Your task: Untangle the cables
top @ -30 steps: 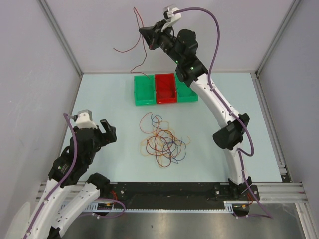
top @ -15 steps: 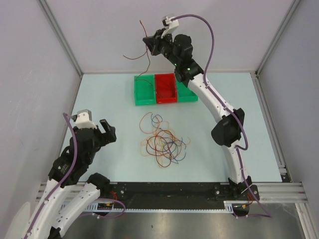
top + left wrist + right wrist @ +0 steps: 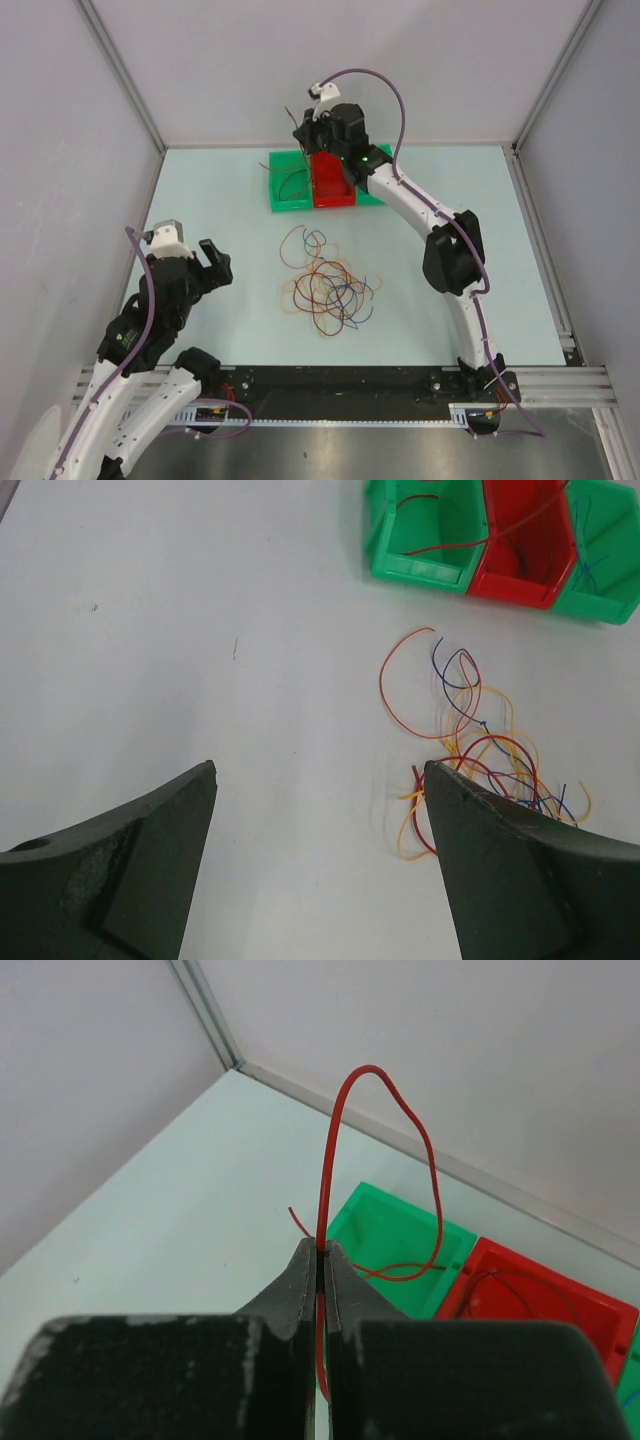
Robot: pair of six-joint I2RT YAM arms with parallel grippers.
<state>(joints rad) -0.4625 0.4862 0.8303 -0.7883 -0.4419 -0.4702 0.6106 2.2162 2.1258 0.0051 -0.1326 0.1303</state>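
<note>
A tangle of thin red, orange, yellow and blue cables (image 3: 328, 290) lies in the middle of the table; it also shows in the left wrist view (image 3: 480, 750). My right gripper (image 3: 305, 135) is shut on a red cable (image 3: 335, 1130), held above the left green bin (image 3: 290, 182); the cable loops up and trails into that bin (image 3: 385, 1235). My left gripper (image 3: 213, 262) is open and empty, left of the tangle, its fingers (image 3: 150, 860) wide apart above bare table.
A row of bins stands at the table's back: green, red (image 3: 331, 178), green (image 3: 378, 188). The red bin (image 3: 525, 540) holds a red cable. Grey walls enclose the table on three sides.
My right gripper has come down and towards the bins with the red cable; the cable's loose end now hangs into the left green bin. The left arm has not moved.
</note>
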